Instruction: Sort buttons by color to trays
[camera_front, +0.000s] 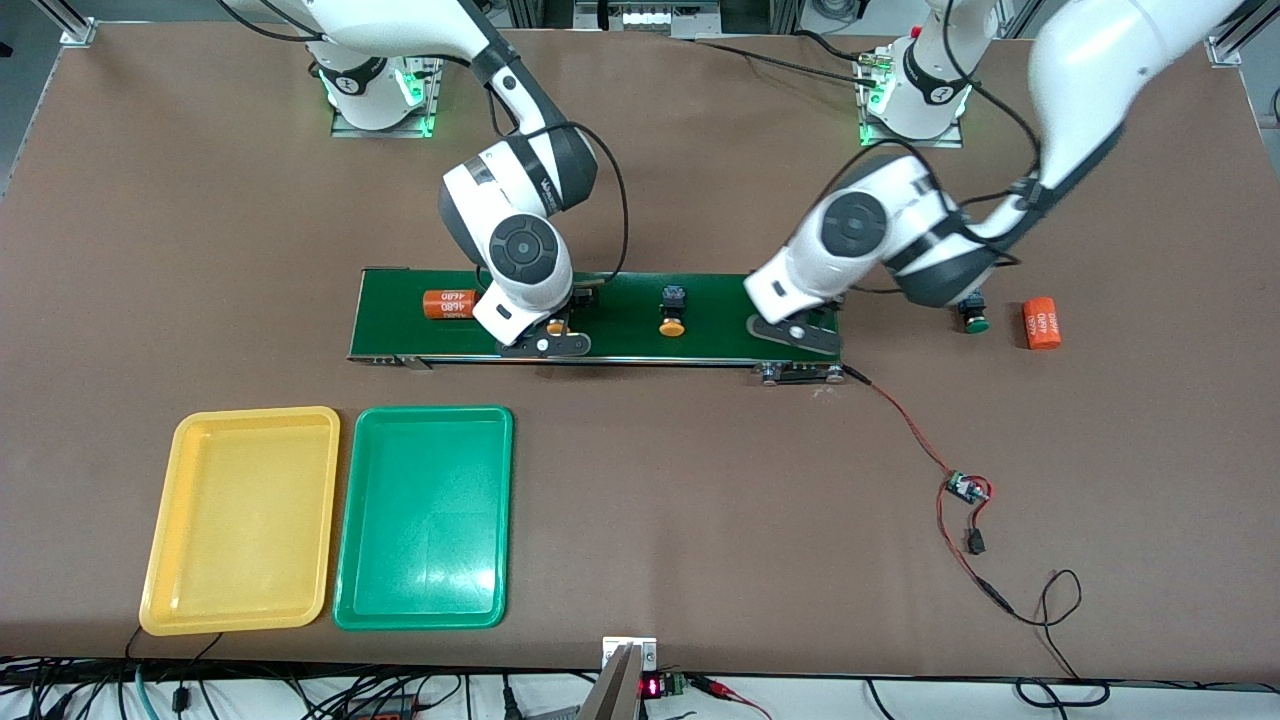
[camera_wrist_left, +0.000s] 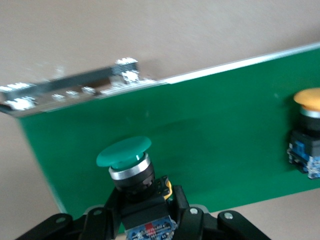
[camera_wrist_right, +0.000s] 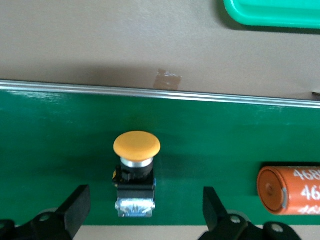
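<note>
The left end effector (camera_wrist_left: 145, 215) sits low over the long dark-green belt (camera_front: 620, 345) at the belt's end toward the left arm, its black fingers (camera_wrist_left: 107, 215) pinching the black-and-blue body of a green-capped push-button switch (camera_wrist_left: 125, 155). The right end effector (camera_wrist_right: 142, 210) hangs over the belt toward the right arm's end, its fingers (camera_wrist_right: 75, 207) spread wide on either side of a yellow-capped push-button switch (camera_wrist_right: 136, 146) that rests on the belt, touching neither finger. Beside it on the belt lies an orange cylinder with white print (camera_wrist_right: 290, 190). A second yellow-capped push-button switch (camera_front: 672, 312) lies on the belt between the two end effectors. Off the belt, on the brown counter (camera_front: 700, 520) toward the left arm's end, rest another green-capped push-button switch (camera_front: 974, 317) and a second orange printed cylinder (camera_front: 1042, 323). The flat yellow plastic tray (camera_front: 160, 560) and the flat green plastic tray (camera_front: 350, 580) lie side by side, nearer the front camera than the belt, toward the right arm's end.
</note>
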